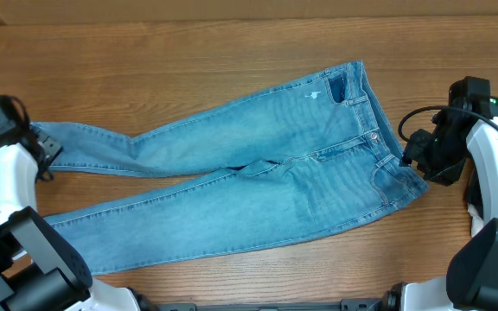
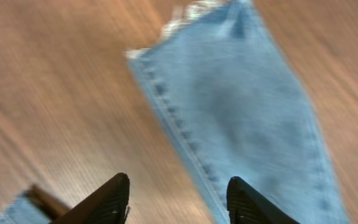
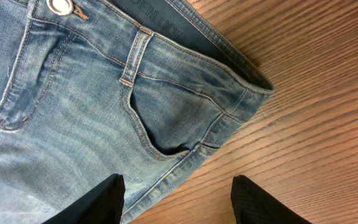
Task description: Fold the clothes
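- Wooden desk (image 1: 188, 52), warm mid-brown, filling nearly the whole overhead view.
- Grain running lengthwise from the left edge to the right edge, in fine darker streaks.
- Paler strip (image 1: 232, 7) along the far edge, set off by a thin straight line; wall or board, cannot tell.
- Same wood sharp in the right wrist view (image 3: 328, 93), with close parallel grain lines and a matte finish.
- Same wood blurred in the left wrist view (image 2: 42, 93), grain smeared.
- Soft, even light, with only faint shadows on the surface.
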Action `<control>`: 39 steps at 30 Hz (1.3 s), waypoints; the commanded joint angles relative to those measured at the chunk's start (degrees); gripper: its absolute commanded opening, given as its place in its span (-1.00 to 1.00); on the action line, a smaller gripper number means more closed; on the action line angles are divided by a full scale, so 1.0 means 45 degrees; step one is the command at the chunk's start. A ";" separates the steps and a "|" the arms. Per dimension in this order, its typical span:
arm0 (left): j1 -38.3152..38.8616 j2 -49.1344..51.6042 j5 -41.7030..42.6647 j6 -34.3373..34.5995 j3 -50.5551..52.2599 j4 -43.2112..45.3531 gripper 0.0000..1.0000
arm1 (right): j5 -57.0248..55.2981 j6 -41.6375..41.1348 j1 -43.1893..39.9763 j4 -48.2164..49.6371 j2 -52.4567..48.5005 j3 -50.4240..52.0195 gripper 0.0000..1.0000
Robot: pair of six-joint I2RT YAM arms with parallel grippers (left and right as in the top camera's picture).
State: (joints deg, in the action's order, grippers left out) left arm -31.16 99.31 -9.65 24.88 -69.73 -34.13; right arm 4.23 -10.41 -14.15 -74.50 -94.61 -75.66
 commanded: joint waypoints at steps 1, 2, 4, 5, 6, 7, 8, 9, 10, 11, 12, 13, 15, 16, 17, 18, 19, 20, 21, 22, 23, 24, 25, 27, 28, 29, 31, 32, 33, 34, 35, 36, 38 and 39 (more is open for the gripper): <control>-0.0884 0.0748 0.0015 -0.0146 -0.0078 0.0058 0.15 | -0.0058 0.0097 0.0034 0.0063 0.0141 -0.0180 0.19; -0.1103 0.0962 0.0015 -0.0146 -0.0078 0.0102 0.20 | -0.0058 0.0097 0.0034 0.0063 0.0141 -0.0180 0.18; -0.1540 0.1477 0.0151 -0.0146 -0.0078 0.0355 0.35 | -0.0058 0.0097 0.0034 0.0063 0.0141 -0.0180 0.18; -0.1690 0.1758 0.0219 -0.0170 -0.0083 0.0622 0.43 | -0.0063 0.0102 0.0034 0.0063 0.0141 -0.0180 0.18; -0.1758 0.1894 0.0423 -0.0432 -0.0078 0.0840 0.43 | -0.0063 0.0097 0.0034 0.0068 0.0141 -0.0180 0.18; -0.1831 0.2127 0.0879 -0.0869 -0.0083 0.1311 0.47 | -0.0063 0.0097 0.0034 0.0068 0.0141 -0.0180 0.19; -0.1831 0.2268 0.1185 -0.1103 -0.0078 0.1656 0.47 | -0.0058 0.0097 0.0034 0.0063 0.0141 -0.0180 0.18; -0.1831 0.2409 0.1331 -0.1122 -0.0083 0.1928 0.47 | -0.0058 0.0097 0.0034 0.0058 0.0141 -0.0180 0.18; -0.1812 0.2603 0.1457 -0.1112 -0.0083 0.2176 0.46 | -0.0058 0.0092 0.0034 0.0039 0.0141 -0.0180 0.19; -0.1812 0.2832 0.1467 -0.1107 -0.0078 0.2395 0.46 | -0.0058 0.0097 0.0034 0.0000 0.0141 -0.0180 0.18; -0.1812 0.3143 0.1511 -0.1103 -0.0078 0.2691 0.47 | -0.0058 0.0097 0.0034 -0.0044 0.0141 -0.0180 0.19; -0.1812 0.3419 0.1651 -0.1107 -0.0083 0.2890 0.47 | -0.0058 0.0097 0.0034 -0.0044 0.0141 -0.0180 0.19; -0.1812 0.3803 0.2259 -0.1112 -0.0083 0.3249 0.49 | -0.0058 0.0097 0.0034 -0.0039 0.0141 -0.0180 0.18; -0.1812 0.3866 0.2463 -0.1093 -0.0083 0.3337 0.46 | -0.0058 0.0097 0.0034 -0.0039 0.0141 -0.0180 0.18; -0.1812 0.3861 0.2492 -0.1044 -0.0083 0.3405 0.36 | -0.0058 0.0097 0.0034 -0.0039 0.0141 -0.0180 0.18; -0.1812 0.3861 0.2487 -0.1054 -0.0112 0.3405 0.17 | -0.0058 0.0097 0.0034 -0.0039 0.0141 -0.0180 0.17; -0.1812 0.3861 0.2487 -0.1054 -0.0117 0.3410 -0.10 | -0.0058 0.0097 0.0034 -0.0034 0.0141 -0.0180 0.16; -0.1812 0.3861 0.2492 -0.1054 -0.0117 0.3405 -0.53 | -0.0063 0.0097 0.0034 -0.0034 0.0141 -0.0180 0.16; -0.1812 0.3861 0.2487 -0.1049 -0.0117 0.3366 -0.71 | -0.0058 0.0097 0.0039 -0.0029 0.0141 -0.0180 0.16; -0.1812 0.3861 0.2487 -0.1054 -0.0117 0.3351 -0.85 | -0.0058 0.0097 0.0039 -0.0029 0.0141 -0.0180 0.16; -0.1812 0.3857 0.2487 -0.1054 -0.0117 0.3332 -0.92 | -0.0063 0.0097 0.0034 -0.0029 0.0141 -0.0180 0.16; -0.1821 0.3837 0.2487 -0.1054 -0.0126 0.3259 -0.92 | -0.0063 0.0097 0.0034 -0.0029 0.0141 -0.0180 0.16; -0.1836 0.3769 0.2472 -0.1064 -0.0170 0.3094 -0.92 | -0.0063 0.0097 0.0034 -0.0029 0.0141 -0.0180 0.16; -0.2089 0.3623 0.2361 -0.0937 -0.0670 0.2191 -0.92 | -0.0068 0.0102 0.0034 -0.0029 0.0141 -0.0180 0.16; -0.2356 0.3512 0.2263 -0.0685 -0.0947 0.1807 -0.92 | -0.0068 0.0102 0.0034 -0.0029 0.0141 -0.0180 0.16; -0.2730 0.3366 0.2239 -0.0466 -0.1243 0.1520 -0.92 | -0.0068 0.0102 0.0034 -0.0029 0.0141 -0.0180 0.16; -0.3536 0.3133 0.1899 -0.0325 -0.1889 0.0860 -0.92 | -0.0063 0.0102 0.0034 0.0010 0.0141 -0.0180 0.16; -0.3944 0.3113 0.1608 -0.0204 -0.2254 0.0345 -0.92 | -0.0063 0.0102 0.0034 0.0058 0.0141 -0.0180 0.16; -0.4255 0.3113 0.1447 0.0010 -0.2467 -0.0010 -0.92 | -0.0063 0.0102 0.0034 0.0097 0.0141 -0.0180 0.16; -0.4522 0.3113 0.1467 0.0117 -0.2574 -0.0185 -0.92 | -0.0063 0.0097 0.0034 0.0126 0.0141 -0.0180 0.16; -0.4707 0.3113 0.1481 0.0277 -0.2608 -0.0369 -0.92 | -0.0063 0.0097 0.0034 0.0175 0.0141 -0.0180 0.16; -0.4804 0.3113 0.1598 0.0432 -0.2608 -0.0539 -0.92 | -0.0058 0.0097 0.0034 0.0180 0.0141 -0.0180 0.17; -0.4741 0.3113 0.2137 0.0233 -0.2608 -0.0806 -0.92 | -0.0053 0.0097 0.0039 0.0340 0.0141 -0.0180 0.33; -0.4658 0.3113 0.2642 0.0185 -0.2608 -0.0952 -0.92 | 0.0039 0.0112 0.0039 0.0486 0.0141 -0.0180 0.37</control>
State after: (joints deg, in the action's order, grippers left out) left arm -52.86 114.67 -1.02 25.19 -80.12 -37.32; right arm 4.19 -10.24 -14.15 -73.25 -94.61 -75.66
